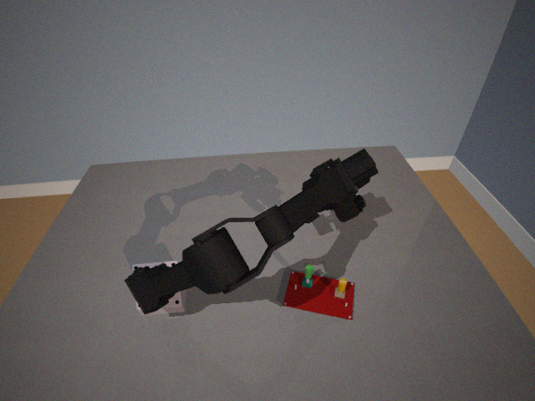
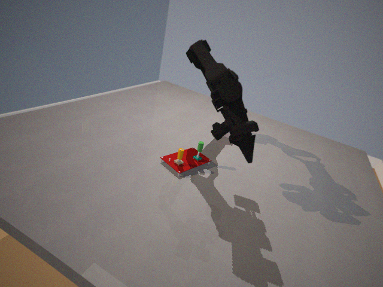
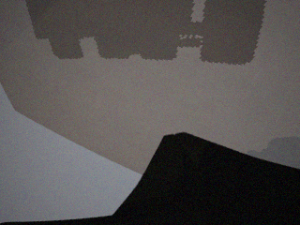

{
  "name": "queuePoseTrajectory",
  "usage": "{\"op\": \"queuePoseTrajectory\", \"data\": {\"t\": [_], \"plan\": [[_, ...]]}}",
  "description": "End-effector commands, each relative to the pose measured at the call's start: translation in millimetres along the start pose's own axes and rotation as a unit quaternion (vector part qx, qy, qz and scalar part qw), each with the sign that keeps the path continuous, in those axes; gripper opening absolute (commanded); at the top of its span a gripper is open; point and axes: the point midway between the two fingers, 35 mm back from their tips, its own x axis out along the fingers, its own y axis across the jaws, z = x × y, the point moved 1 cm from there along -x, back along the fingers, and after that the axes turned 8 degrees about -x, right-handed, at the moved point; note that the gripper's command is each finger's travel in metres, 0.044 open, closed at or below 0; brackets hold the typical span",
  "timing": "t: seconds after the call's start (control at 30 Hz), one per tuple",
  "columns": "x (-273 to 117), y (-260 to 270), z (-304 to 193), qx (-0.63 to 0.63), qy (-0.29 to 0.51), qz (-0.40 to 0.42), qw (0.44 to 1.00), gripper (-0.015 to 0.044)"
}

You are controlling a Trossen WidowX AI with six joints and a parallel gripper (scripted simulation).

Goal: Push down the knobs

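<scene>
– Take the red circuit board (image 1: 319,304) (image 2: 173,165) as our landmark and go left to right in the top view. What comes first?

– The arm's base plate (image 1: 175,307), left of the board, with the arm reaching from it up past the board's far side.

– And on the board?

– Near its left end, the green knob (image 1: 308,271) (image 2: 200,146) stands high on its shaft, over a teal potentiometer (image 1: 307,282) (image 2: 197,158). Toward its right end, the yellow knob (image 1: 342,285) (image 2: 180,153) sits above a beige potentiometer (image 1: 339,293) (image 2: 178,161). Both look unseated.

– Where is the gripper (image 2: 249,161) (image 3: 174,144)?

– Raised beyond the board's far side, touching neither knob. Its fingers are closed together with nothing between them.

– Why shut, if nothing's held?

– Probably to make one blunt pusher: this job wants pressing, not gripping. Each push should go straight along the shaft, since a sideways shove could break a potentiometer from the board.
</scene>
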Motion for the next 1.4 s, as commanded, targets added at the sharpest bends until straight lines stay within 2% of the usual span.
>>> {"op": "queuePoseTrajectory", "data": {"t": [0.0, 0.43, 0.9, 1.17, 1.37], "plan": [[-13, -16, 8, -0.044, -0.023, -0.052, 0.997, 0.0], [-57, -63, 32, -0.173, -0.064, -0.21, 0.96, 0.0], [-122, -102, 62, -0.319, -0.081, -0.365, 0.871, 0.0], [-125, -103, 64, -0.326, -0.081, -0.372, 0.865, 0.0], [-111, -115, 72, -0.326, -0.081, -0.372, 0.865, 0.0]]}}
